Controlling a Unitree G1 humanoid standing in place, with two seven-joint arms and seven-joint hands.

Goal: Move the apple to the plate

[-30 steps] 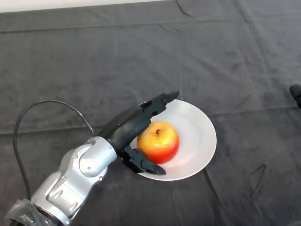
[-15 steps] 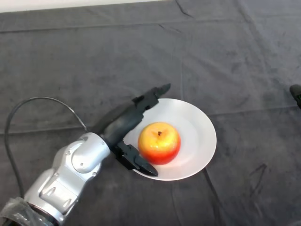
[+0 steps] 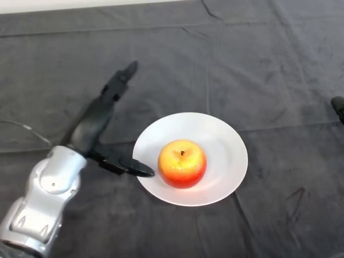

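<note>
A red and yellow apple (image 3: 182, 163) stands upright on a white plate (image 3: 226, 145) in the middle of the table. My left hand (image 3: 92, 129) is open and empty, to the left of the plate. Its fingers (image 3: 119, 81) point up and away from the plate. Its thumb (image 3: 129, 166) reaches right, with its tip over the plate's left rim. The hand does not touch the apple.
The table is covered with a dark grey cloth (image 3: 258, 70) with folds. A small dark object (image 3: 338, 107) shows at the right edge of the view.
My hand has let go of the apple and drawn back to the left, off the plate. The apple stays on the plate.
</note>
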